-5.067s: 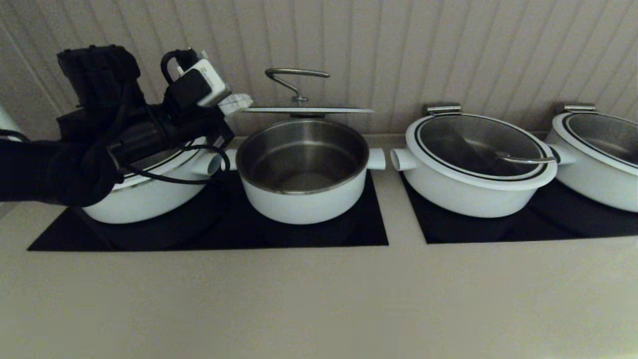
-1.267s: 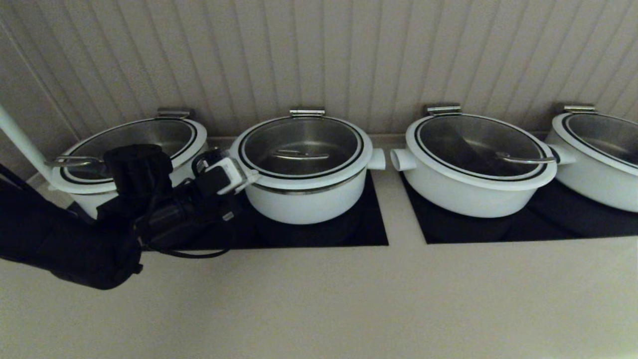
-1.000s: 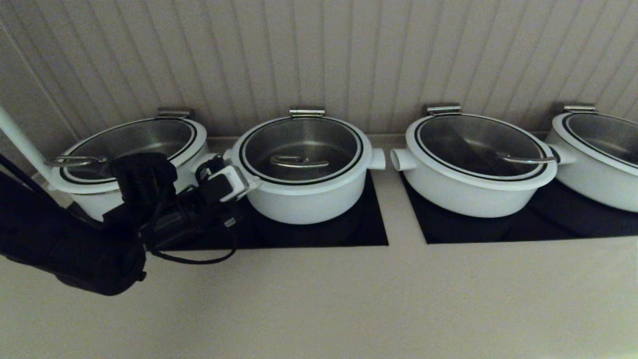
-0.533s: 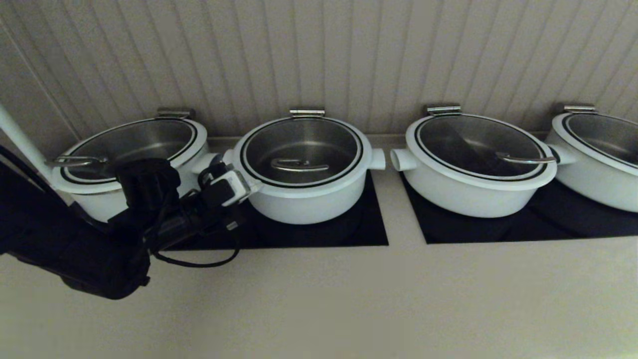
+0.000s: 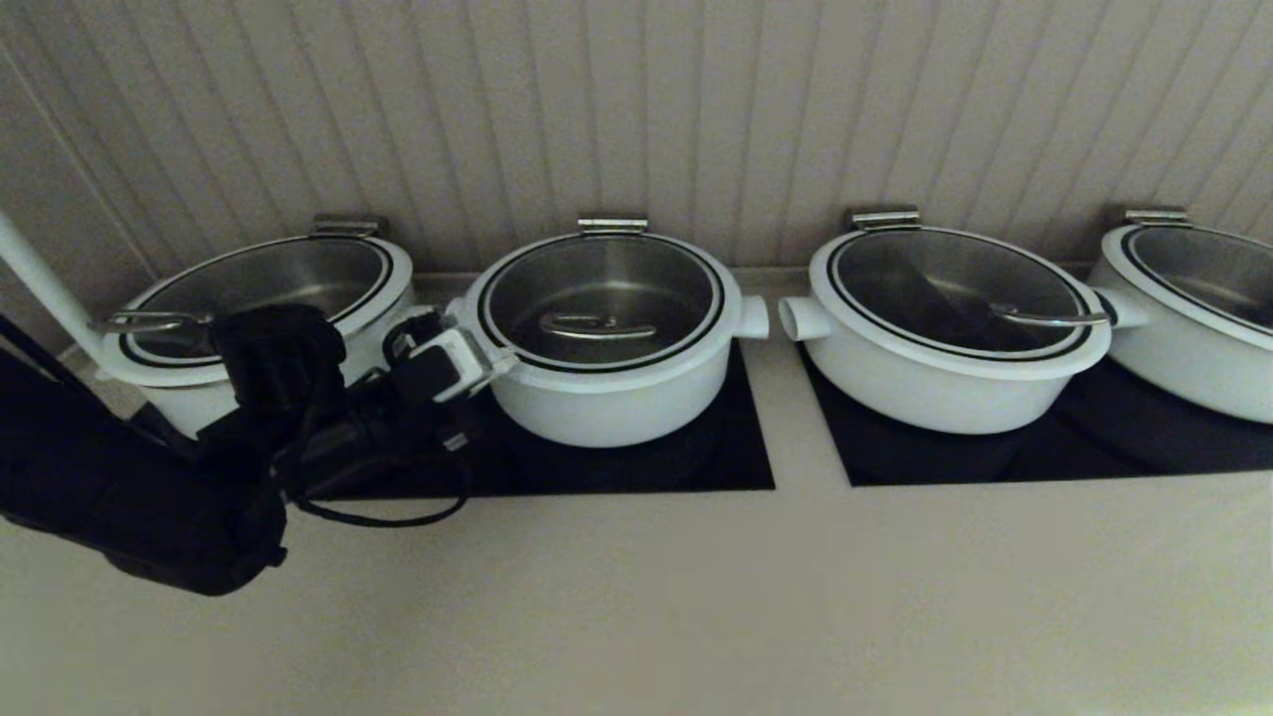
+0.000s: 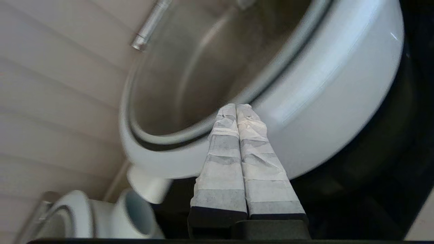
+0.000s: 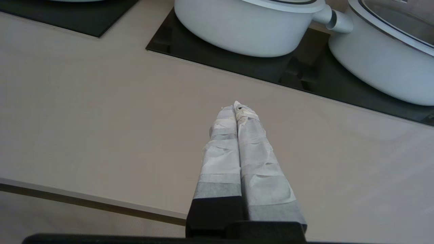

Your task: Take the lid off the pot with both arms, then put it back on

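Note:
The pot (image 5: 607,398) stands second from the left on a black hob, and its lid (image 5: 601,293) lies flat on it, arched steel handle (image 5: 595,325) in the middle. My left gripper (image 5: 502,360) is shut and empty, its tips against the left edge of the lid's white ring. In the left wrist view the taped fingers (image 6: 220,162) are pressed together, and the gripper (image 6: 236,107) touches the ring where the lid (image 6: 210,67) meets the pot wall (image 6: 325,101). My right gripper (image 7: 237,106) is shut and empty, low over the bare counter, out of the head view.
Wider white lidded pots stand at the far left (image 5: 259,288), at the right (image 5: 955,328) and at the far right (image 5: 1193,308). Black hob plates (image 5: 736,457) lie under them. A ribbed wall runs behind. The beige counter (image 5: 696,597) stretches in front.
The lid, held high over the open pot five seconds ago, came down and now sits on the pot. My left arm dropped with it and has barely shifted over the last second.

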Controlling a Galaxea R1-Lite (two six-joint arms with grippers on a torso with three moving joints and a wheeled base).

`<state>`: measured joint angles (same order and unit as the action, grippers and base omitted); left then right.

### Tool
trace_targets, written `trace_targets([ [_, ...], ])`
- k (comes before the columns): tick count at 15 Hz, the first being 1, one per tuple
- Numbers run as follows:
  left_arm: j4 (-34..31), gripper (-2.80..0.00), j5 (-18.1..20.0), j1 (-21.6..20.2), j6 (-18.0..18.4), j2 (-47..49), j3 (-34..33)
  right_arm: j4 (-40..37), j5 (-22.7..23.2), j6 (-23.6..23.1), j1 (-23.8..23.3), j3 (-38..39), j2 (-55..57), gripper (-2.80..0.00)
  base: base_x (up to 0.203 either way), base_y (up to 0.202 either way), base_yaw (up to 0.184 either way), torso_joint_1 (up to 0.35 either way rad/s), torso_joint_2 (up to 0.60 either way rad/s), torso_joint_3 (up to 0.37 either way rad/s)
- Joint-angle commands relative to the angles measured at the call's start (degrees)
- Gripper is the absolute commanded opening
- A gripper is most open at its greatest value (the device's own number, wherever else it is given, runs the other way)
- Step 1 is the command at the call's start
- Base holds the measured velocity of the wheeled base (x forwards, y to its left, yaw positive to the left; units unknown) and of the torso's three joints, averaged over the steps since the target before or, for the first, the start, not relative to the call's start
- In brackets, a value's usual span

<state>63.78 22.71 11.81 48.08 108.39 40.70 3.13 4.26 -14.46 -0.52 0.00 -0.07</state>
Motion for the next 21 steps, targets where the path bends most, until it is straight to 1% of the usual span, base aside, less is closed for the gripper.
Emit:
trace_targets([
  [1,0.4,-2.80,0.1,-0.8,0.1,-2.8,0.0,0.0,0.1,-0.1,0.0,0.0,0.1,-2.80,0.000,0.000,0.000,0.000,0.00,0.000],
  [4,0.0,-2.80,0.1,-1.5,-0.1,-5.0,-0.1,0.0,0.0,-0.1,0.0,0.0,0.1,-2.80,0.000,0.000,0.000,0.000,0.00,0.000],
  [7,0.0,-2.80,0.1,-2.3,-1.3,-6.7,0.0,0.0,0.1,-0.1,0.0,0.0,0.1,-2.80,0.000,0.000,0.000,0.000,0.00,0.000],
  [11,-0.1,-2.80,0.1,-5.7,-4.2,-10.1,-0.1,-0.1,0.1,-0.1,0.0,0.0,0.1,-2.80,0.000,0.000,0.000,0.000,0.00,0.000],
  [13,-0.3,-2.80,-0.5,-7.7,-6.8,-12.1,-0.1,-0.3,0.1,-0.1,0.0,0.0,0.1,-2.80,0.000,0.000,0.000,0.000,0.00,0.000],
  [15,-2.5,-2.80,-2.5,-8.9,-9.6,-14.5,0.4,-0.2,0.1,-0.1,0.0,0.0,0.1,-2.80,0.000,0.000,0.000,0.000,0.00,0.000],
  [16,-5.1,-2.80,-4.7,-9.0,-11.5,-16.4,1.2,-0.2,0.1,-0.1,0.0,0.0,0.1,-2.80,0.000,0.000,0.000,0.000,0.00,0.000],
  [17,-7.6,-2.80,-7.5,-9.1,-14.2,-18.1,2.2,-0.2,0.1,-0.1,0.0,0.0,0.1,-2.80,0.000,0.000,0.000,0.000,0.00,0.000],
  [19,-12.3,-2.80,-12.1,-9.1,-20.7,-21.7,4.2,-0.2,0.1,-0.1,0.0,0.0,0.1,-2.80,0.000,0.000,0.000,0.000,0.00,0.000],
  [21,-17.0,-2.80,-15.4,-9.4,-24.2,-25.2,4.8,-0.2,0.0,-0.1,0.1,0.0,0.1,-2.80,0.000,0.000,0.000,0.000,0.00,0.000],
])
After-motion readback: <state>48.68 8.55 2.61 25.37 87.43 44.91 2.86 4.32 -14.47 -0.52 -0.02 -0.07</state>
